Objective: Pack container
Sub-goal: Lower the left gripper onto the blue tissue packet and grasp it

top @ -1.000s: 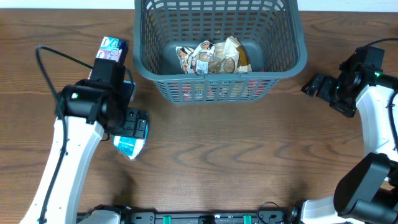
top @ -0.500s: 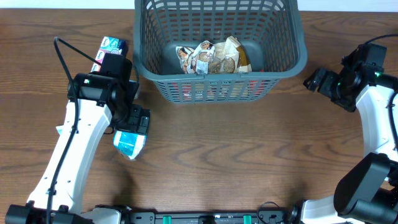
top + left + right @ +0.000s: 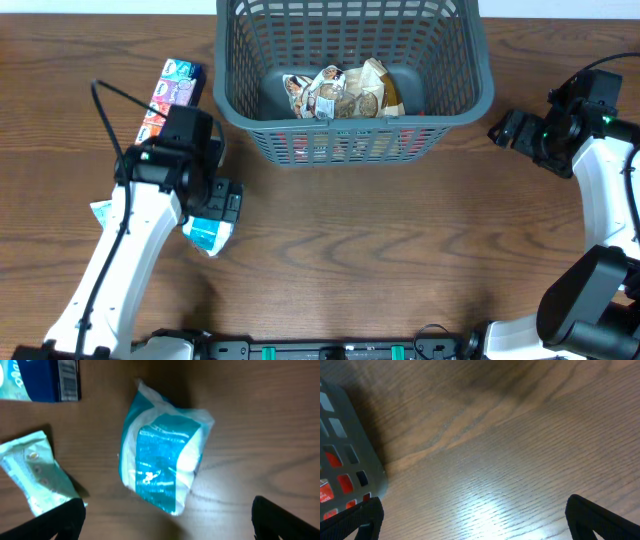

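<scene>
The dark grey-blue lattice basket (image 3: pixel 455 100) stands at the back centre and holds a crumpled snack packet (image 3: pixel 335 93); its corner shows in the right wrist view (image 3: pixel 350 445). A teal-and-white packet (image 3: pixel 208 236) lies on the table under my left gripper (image 3: pixel 217 198), which is open well above it; it lies in the middle of the left wrist view (image 3: pixel 162 465). A pale green packet (image 3: pixel 102 212) lies to its left (image 3: pixel 35 472). A blue-and-purple box (image 3: pixel 172 90) lies left of the basket. My right gripper (image 3: pixel 508 133) is open and empty right of the basket.
Red packaging shows through the basket's front slots (image 3: pixel 335 147) and in the right wrist view (image 3: pixel 332 477). A blue box corner shows at the top left of the left wrist view (image 3: pixel 50 380). Bare wood lies in front of the basket.
My left arm has shifted slightly down and right over the teal packet. My right gripper has moved a little forward, then held still.
</scene>
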Tool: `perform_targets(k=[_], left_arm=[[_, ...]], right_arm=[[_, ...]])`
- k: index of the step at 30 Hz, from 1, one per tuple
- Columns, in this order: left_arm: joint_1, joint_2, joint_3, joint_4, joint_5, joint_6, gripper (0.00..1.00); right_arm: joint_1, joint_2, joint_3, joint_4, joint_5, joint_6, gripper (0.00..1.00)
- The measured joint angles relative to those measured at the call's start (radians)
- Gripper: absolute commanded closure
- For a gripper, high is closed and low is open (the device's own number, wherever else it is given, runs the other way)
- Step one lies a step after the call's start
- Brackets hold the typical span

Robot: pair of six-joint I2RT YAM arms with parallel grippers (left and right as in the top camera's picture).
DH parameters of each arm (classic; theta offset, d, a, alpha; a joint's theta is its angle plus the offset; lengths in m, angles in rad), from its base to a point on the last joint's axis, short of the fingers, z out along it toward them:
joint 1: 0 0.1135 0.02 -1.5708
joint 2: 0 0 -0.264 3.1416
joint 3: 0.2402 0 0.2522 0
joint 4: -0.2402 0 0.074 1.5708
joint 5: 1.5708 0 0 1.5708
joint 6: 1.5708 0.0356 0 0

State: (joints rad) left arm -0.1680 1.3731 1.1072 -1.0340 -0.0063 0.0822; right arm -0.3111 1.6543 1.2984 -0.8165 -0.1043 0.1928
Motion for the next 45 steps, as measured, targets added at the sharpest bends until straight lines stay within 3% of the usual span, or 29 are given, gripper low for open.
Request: perform_targets(k=[12, 24, 38, 41, 45], left_arm=[[0.132, -0.036, -0.26, 0.222, 0.056, -0.003, 0.01], [0.141, 0.045, -0.279, 0.318, 0.13, 0.034, 0.01], [0.141, 0.259, -0.279, 0.426, 0.157, 0.083, 0.0], [0.14, 0.263, -0.277, 0.43, 0.155, 0.085, 0.14], [0.141, 0.266, -0.277, 0.434, 0.157, 0.097, 0.52]], right_arm=[[0.0, 0.0, 0.0, 0.002, 0.0, -0.016, 0.01], [0.0, 0.0, 0.0, 0.008, 0.0, -0.018, 0.01], [0.0, 0.0, 0.0, 0.014, 0.0, -0.022, 0.01], [0.0, 0.0, 0.0, 0.014, 0.0, -0.022, 0.01], [0.0, 0.0, 0.0, 0.014, 0.0, -0.026, 0.01]])
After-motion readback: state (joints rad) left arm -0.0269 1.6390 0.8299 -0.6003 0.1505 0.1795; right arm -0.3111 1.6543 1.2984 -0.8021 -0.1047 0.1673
